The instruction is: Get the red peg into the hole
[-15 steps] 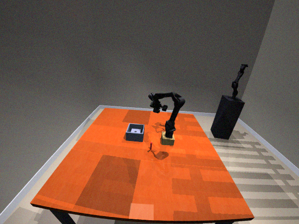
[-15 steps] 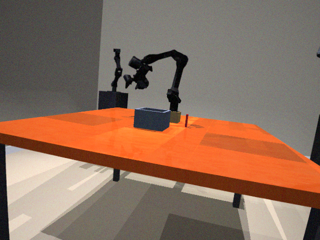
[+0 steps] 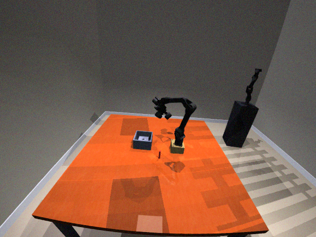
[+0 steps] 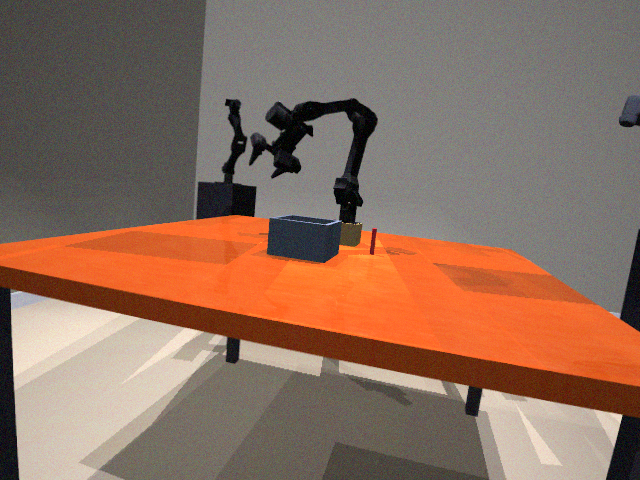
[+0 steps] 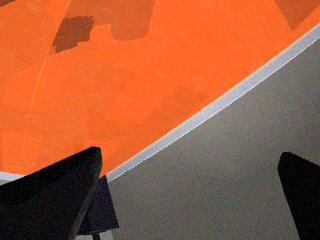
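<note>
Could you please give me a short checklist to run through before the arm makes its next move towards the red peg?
1. Gripper open with nothing between the fingers: ok.
2. Red peg standing upright on the table: ok.
3. Box open at the top, with the hole in its bottom plate uncovered: ok.
4. Fingers lined up over the peg: not ok; they are high up and off to one side, and the wrist view does not show the peg.
5. Peg fits the hole: cannot tell; both look too small to compare.
</note>
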`<state>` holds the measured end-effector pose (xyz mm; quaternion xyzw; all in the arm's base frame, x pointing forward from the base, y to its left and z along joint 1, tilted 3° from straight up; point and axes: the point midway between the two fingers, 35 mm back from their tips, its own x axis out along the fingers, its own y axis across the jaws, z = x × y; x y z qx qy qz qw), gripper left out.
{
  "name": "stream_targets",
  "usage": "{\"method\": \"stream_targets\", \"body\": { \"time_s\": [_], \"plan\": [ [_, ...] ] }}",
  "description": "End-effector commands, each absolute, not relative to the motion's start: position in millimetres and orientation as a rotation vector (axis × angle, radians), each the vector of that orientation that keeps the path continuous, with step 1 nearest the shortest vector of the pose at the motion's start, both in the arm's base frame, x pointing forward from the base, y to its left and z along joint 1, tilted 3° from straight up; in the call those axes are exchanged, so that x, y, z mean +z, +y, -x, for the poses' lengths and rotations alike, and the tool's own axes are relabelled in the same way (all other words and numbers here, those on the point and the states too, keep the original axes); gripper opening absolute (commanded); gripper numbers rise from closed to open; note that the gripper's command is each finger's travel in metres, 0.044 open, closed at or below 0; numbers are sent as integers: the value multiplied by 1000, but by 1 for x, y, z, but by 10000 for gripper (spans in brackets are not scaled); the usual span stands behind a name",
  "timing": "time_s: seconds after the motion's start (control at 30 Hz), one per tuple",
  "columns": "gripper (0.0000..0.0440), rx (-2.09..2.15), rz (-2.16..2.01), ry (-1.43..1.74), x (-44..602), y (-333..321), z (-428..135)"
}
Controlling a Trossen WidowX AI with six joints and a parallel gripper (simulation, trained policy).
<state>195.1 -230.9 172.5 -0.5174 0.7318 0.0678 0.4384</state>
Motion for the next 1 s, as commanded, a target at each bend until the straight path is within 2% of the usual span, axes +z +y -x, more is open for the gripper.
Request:
{"method": "stream_targets", "body": {
  "time_s": [0.0, 0.5, 0.97],
  "plan": [
    [440, 61, 1223, 1727, 179, -212, -211],
    [440, -205, 852, 1435, 182, -123, -243],
    [440, -336, 383, 1293, 167, -34, -232]
  ]
}}
